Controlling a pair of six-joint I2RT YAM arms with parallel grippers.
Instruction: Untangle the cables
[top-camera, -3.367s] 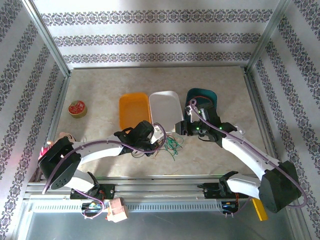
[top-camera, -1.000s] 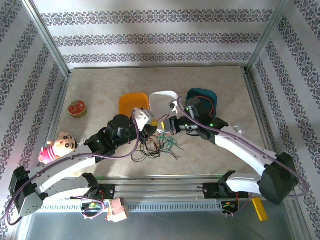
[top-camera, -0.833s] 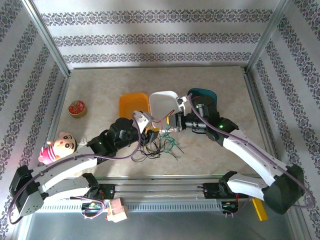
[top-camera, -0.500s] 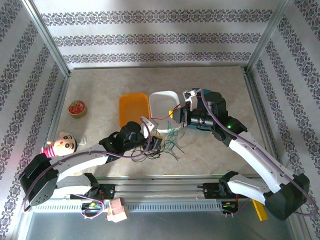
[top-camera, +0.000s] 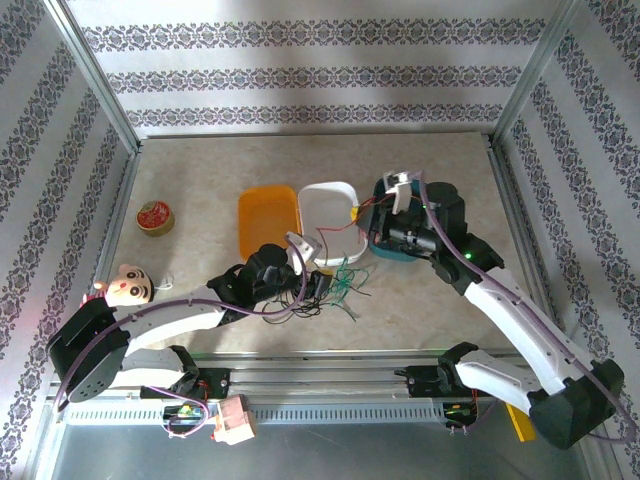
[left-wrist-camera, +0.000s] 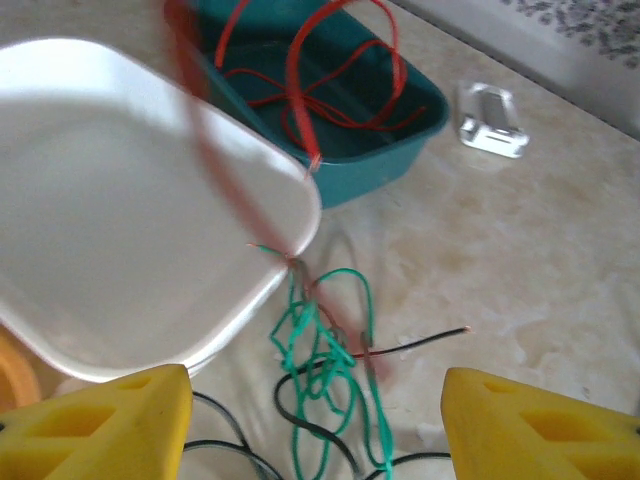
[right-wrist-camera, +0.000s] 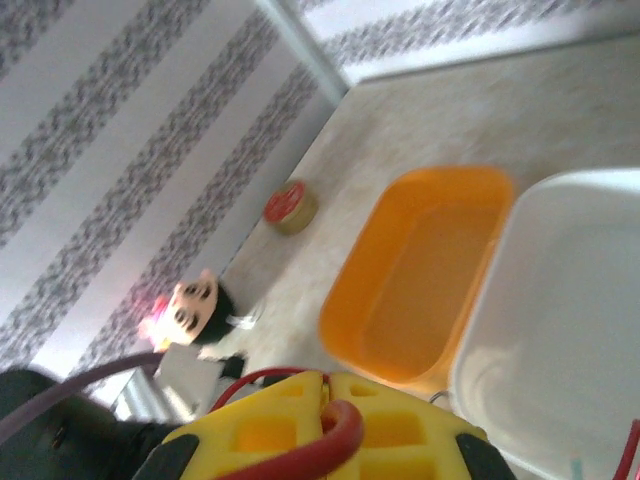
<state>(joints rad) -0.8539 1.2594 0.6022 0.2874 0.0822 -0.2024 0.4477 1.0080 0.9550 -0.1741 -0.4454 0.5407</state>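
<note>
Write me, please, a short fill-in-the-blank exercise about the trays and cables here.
The white plastic tray sits between the orange plastic tray and the ___ one.
The right gripper is shut on a thin ___ cable.
The thin green cable lies on the ___, beside the white tray.
Missing: teal; red; table.

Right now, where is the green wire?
In the left wrist view, the green wire lies tangled on the table, just beside the white tray's corner and near the teal tray.

Smooth plastic-coated cables, glossy white tray (plastic), matt table
</note>
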